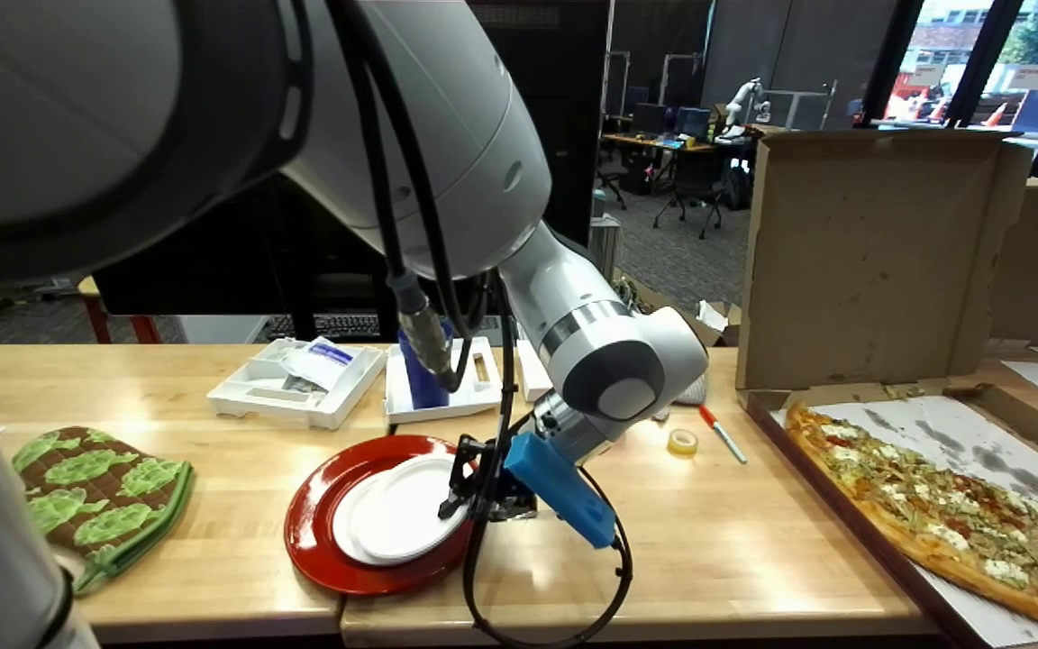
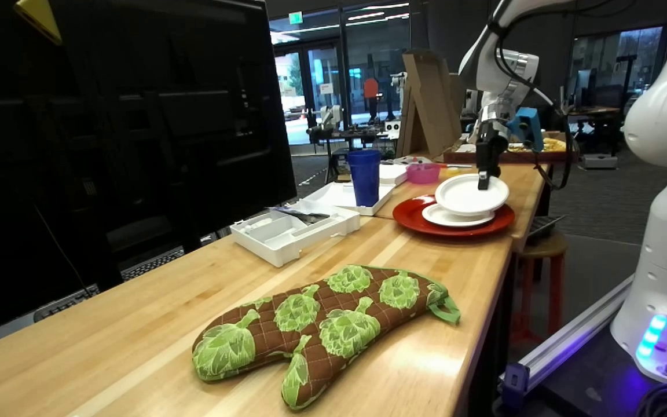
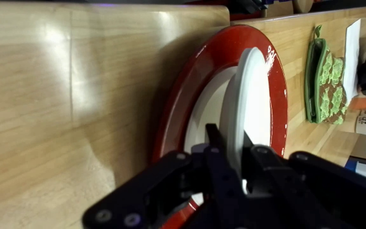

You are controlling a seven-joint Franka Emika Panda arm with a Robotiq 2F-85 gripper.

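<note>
My gripper [image 3: 229, 132] is closed on the rim of a white plate [image 3: 256, 95], one finger on each face. In an exterior view, the gripper [image 2: 483, 180] holds this plate [image 2: 462, 198] tilted above a second white plate [image 2: 436, 216]. The second plate [image 3: 203, 111] lies on a large red plate [image 3: 179, 105]. The red plate [image 1: 310, 523] rests on the wooden table across a seam. In that exterior view the gripper [image 1: 458, 482] is at the held plate's [image 1: 415, 509] side, partly hidden by cables. Whether the held plate's lower edge touches the second plate cannot be told.
An oven mitt [image 2: 322, 324] lies on the table. White trays [image 1: 298, 383] and a blue cup [image 2: 364, 176] stand by a black monitor [image 2: 125, 116]. Tape [image 1: 682, 443], a marker [image 1: 724, 435] and an open pizza box [image 1: 879, 261] with pizza [image 1: 942, 514] lie across from the mitt.
</note>
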